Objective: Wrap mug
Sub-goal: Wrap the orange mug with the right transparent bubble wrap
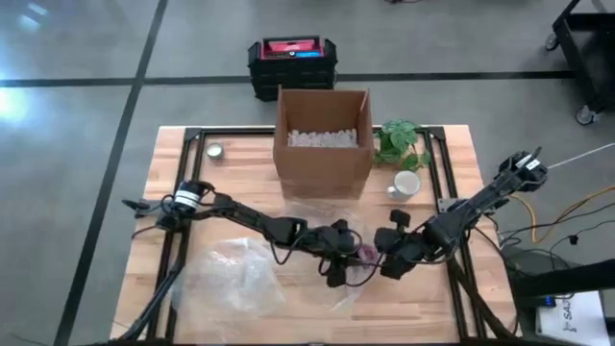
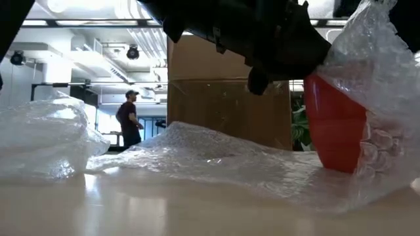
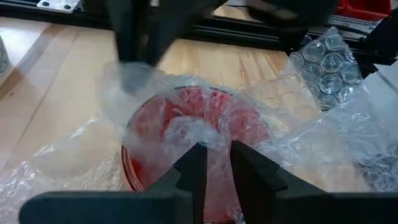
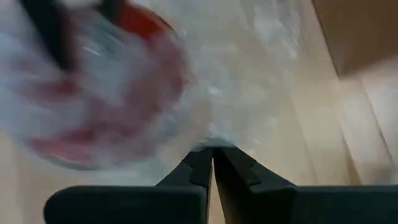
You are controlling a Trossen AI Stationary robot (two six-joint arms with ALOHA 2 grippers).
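Red mug sits on the counter near its front edge, half buried in bubble wrap, between our two arms and in front of the cardboard box. We judge the step in hand to be folding the sheet over the mug's mouth.

Our left pincer is narrow, its fingers pinching a fold of wrap at the mug's rim. Our right pincer has its fingers pressed together on a thin edge of the same sheet, just beside the mug.

Next, we think, the loose film has to be drawn across the opening and tucked down the far side, with one pincer holding tension so the sheet does not spring back. The mug is light and could tip if both arms pull the same way.

Only the high view shows the layout: a spare heap of wrap toward the left, a white mug and a small plant beside the box. The low view alone shows the red mug standing upright, and a person far back in the room. The left wrist view looks straight into the mug's mouth.
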